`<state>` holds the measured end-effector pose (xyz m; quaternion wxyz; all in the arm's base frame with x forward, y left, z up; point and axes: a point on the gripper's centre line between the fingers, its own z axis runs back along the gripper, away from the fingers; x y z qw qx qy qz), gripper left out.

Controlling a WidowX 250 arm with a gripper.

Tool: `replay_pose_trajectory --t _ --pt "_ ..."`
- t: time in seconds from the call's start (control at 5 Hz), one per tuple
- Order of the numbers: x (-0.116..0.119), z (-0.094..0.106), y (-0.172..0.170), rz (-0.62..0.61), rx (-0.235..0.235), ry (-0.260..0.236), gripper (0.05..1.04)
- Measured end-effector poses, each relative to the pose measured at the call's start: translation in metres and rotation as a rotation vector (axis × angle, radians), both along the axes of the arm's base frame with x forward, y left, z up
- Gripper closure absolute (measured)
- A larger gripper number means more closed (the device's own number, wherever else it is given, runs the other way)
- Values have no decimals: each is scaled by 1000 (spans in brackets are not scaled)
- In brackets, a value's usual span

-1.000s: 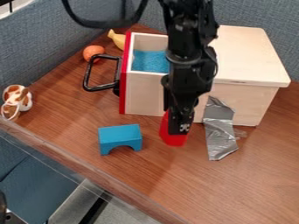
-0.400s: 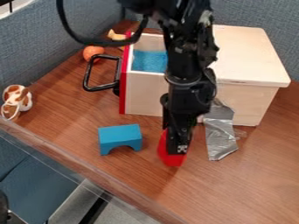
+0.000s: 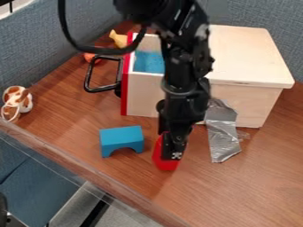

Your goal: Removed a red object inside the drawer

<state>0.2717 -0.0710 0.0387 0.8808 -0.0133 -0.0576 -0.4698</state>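
A red block [image 3: 165, 166] is outside the drawer [image 3: 142, 95], gripped in the black two-finger hand [image 3: 172, 154], whose fingers are closed on its sides; whether it touches the brown wood-grain tabletop [image 3: 248, 186] I cannot tell. Near it stands a bright blue arch-shaped block [image 3: 121, 138]. Behind, the red-fronted, black-handled drawer sits pulled out of a pale wooden box [image 3: 251, 55], with crinkled silver tape [image 3: 222, 137] alongside.

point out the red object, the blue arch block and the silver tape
red object [image 3: 164, 164], camera view, its lower part
blue arch block [image 3: 122, 136], camera view, its upper front
silver tape [image 3: 224, 141], camera view, its middle
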Motion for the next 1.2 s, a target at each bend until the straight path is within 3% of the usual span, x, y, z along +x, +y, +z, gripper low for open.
replay_pose_trajectory --t 0.4,0.6,1.2 --pt "8 -6 7 14 11 -10 310" --pt "3 -8 10 21 18 24 84" --pt "2 70 25 82 -49 -127 83"
